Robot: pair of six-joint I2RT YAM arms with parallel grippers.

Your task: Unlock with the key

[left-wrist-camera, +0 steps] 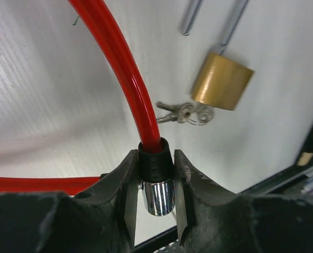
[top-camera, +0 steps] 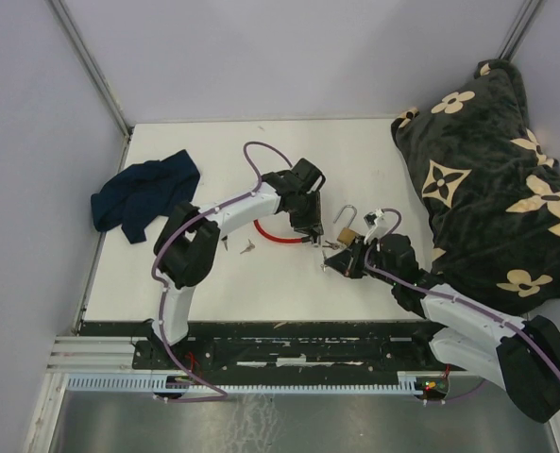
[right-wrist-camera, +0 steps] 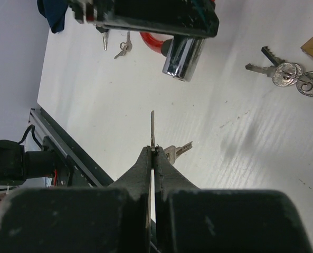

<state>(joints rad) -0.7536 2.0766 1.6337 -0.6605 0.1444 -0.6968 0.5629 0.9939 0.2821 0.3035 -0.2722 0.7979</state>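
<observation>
Left wrist, left fingers grasping cable lock, padlock near, right fingers clenching key

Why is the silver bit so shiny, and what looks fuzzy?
Left wrist view: the chrome lock end mirrors the light in bright streaks; the left gripper, close to the lens, is blurry. Right wrist view: the right gripper is blurry too, the key sharp. Top view: even light.

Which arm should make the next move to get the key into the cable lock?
Right. Its gripper pinches a key, blade pointing toward the chrome lock cylinder, which the left gripper clamps between its fingers.
</observation>
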